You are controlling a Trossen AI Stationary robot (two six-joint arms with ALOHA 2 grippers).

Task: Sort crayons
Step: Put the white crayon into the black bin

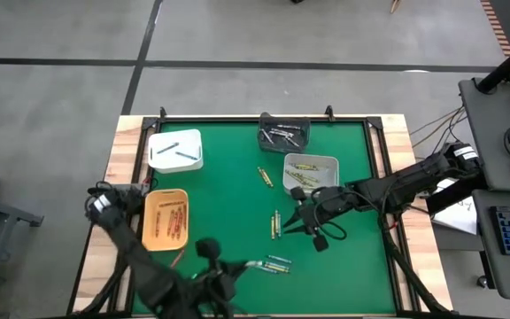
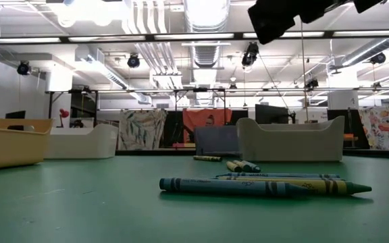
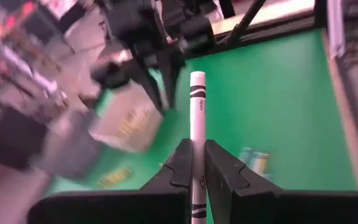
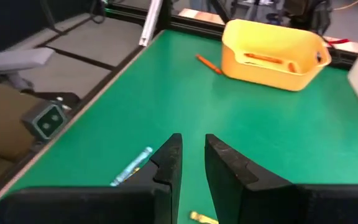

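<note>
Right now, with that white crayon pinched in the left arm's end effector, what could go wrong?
The left end effector grips the white crayon low on its length, so most of it sticks out. It might tilt or slip on the way. The black bin looks to be some way off. The loose blue crayons lie close by and could be knocked.

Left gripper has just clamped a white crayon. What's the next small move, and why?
Probably lift it clear and carry it toward the black bin. The left gripper is shut on the white crayon, which stands up between its fingers, and that bin already holds pale sticks. The right gripper hovers over the green mat, holding nothing.
</note>
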